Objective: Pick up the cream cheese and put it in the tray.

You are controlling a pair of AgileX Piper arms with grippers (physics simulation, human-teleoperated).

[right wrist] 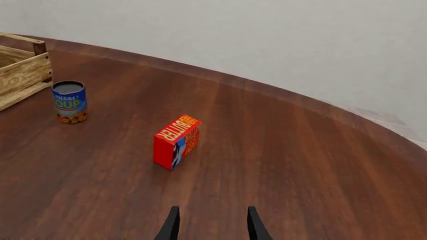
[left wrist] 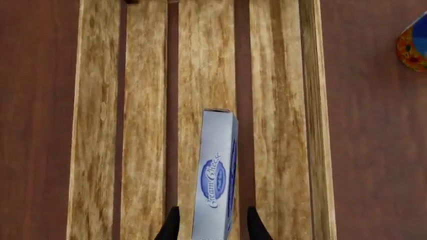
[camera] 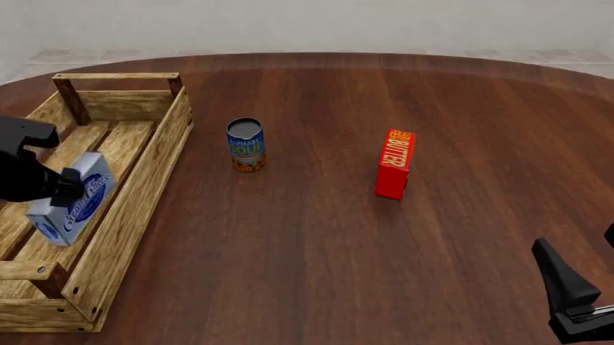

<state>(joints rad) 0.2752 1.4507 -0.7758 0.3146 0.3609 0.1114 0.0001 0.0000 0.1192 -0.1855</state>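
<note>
**Op 1:** Right claw (camera: pixel 576 302) sits nearest the front camera, low at the near right corner. From its wrist view I see both fingers spread with bare wood between them, so it's open and holding nothing.

**Op 2:** Copy. Going big to small: the worktop (camera: pixel 403 237) is dark reddish wood, rounded along its far edge.

**Op 1:** Next in size, the tray (camera: pixel 144 165), the long light-wood slatted crate on the left side, darker posts at its corners. My left wrist camera looks straight down at its slats.

**Op 2:** And the cream cheese (camera: pixel 73 199)?

**Op 1:** Loose in my open left claw (left wrist: pixel 212 231), fingers spread with gaps on either side of the box. It's over the inside of the tray, between the long walls, tilted with the blue oval logo facing the front camera. I can't tell whether it's touching the slats or just above them.

**Op 2:** Anything else out there?

**Op 1:** Butter box (camera: pixel 395 164), red, standing on edge near the middle of the worktop, well apart from the tray. Then the soup can (camera: pixel 246 144), upright, blue label with an orange band, between the tray and the butter box and nearer the tray.
</note>
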